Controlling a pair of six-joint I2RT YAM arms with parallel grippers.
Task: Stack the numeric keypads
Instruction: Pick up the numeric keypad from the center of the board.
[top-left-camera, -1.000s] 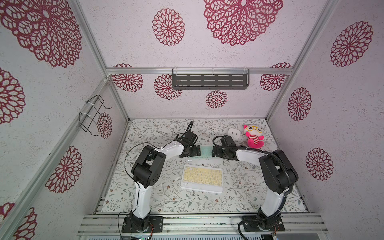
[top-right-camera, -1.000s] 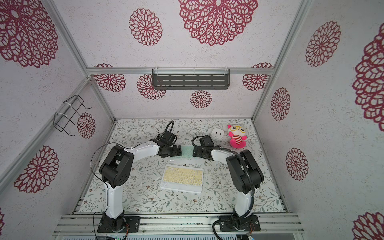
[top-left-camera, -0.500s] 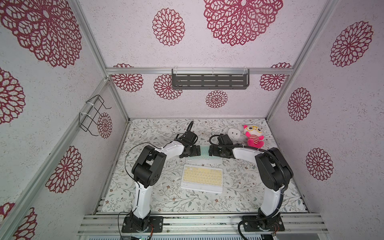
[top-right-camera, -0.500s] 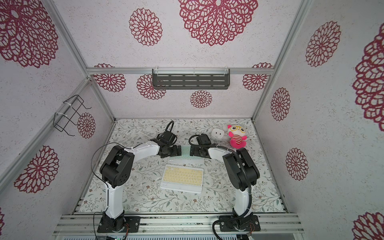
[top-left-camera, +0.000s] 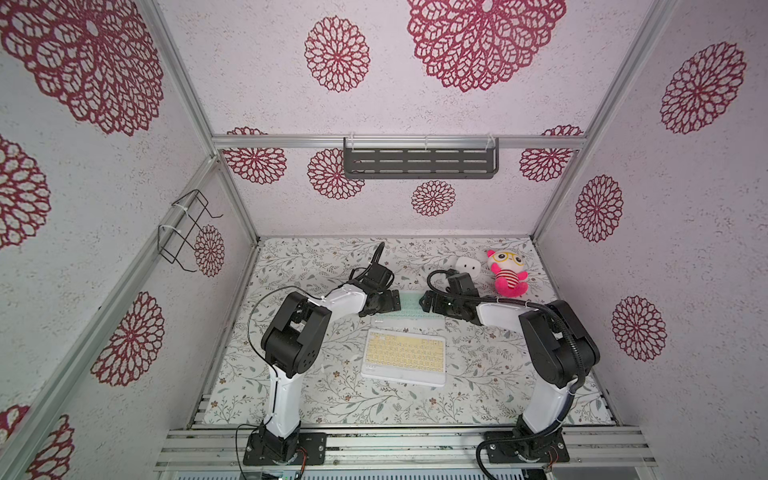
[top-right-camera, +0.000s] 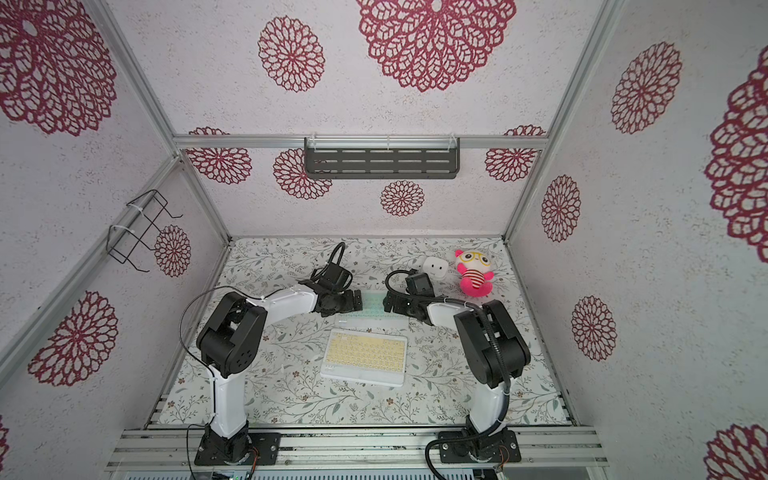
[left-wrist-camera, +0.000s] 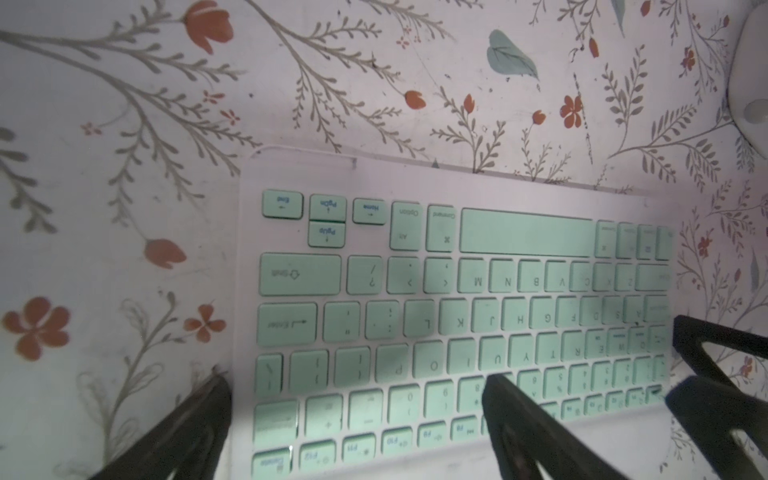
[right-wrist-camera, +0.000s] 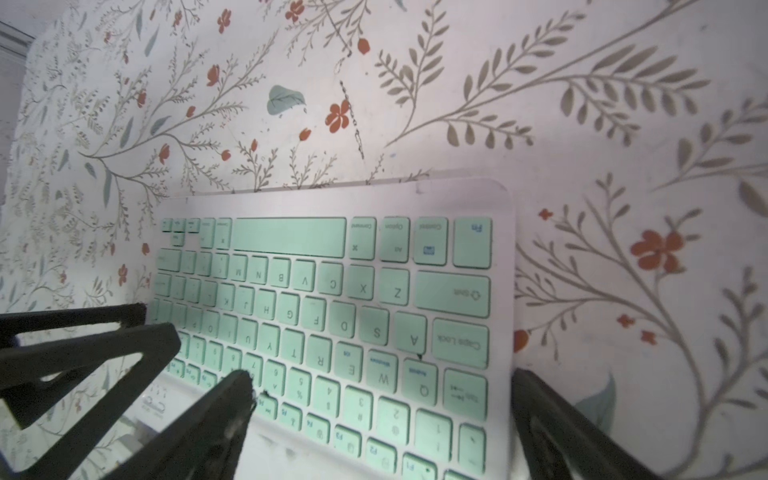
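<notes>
A mint green keypad (top-left-camera: 411, 304) (top-right-camera: 374, 305) lies flat on the floral table, behind a yellow keypad (top-left-camera: 405, 357) (top-right-camera: 365, 358) that sits at the middle front. My left gripper (top-left-camera: 390, 301) (left-wrist-camera: 357, 399) is open at one short end of the mint keypad (left-wrist-camera: 457, 291): one finger (left-wrist-camera: 511, 415) hovers over the keys, the other sits just off the edge. My right gripper (top-left-camera: 430, 301) (right-wrist-camera: 382, 399) is open at the opposite short end of the mint keypad (right-wrist-camera: 332, 299), straddling it the same way. Neither holds anything.
A small white cube gadget (top-left-camera: 466, 264) and a pink plush toy (top-left-camera: 508, 274) sit at the back right, close behind the right arm. A dark shelf (top-left-camera: 419, 162) hangs on the back wall and a wire rack (top-left-camera: 187, 232) on the left wall.
The right gripper has turned a little over its end of the mint keypad but has barely moved. The left arm and both keypads have stayed put.
</notes>
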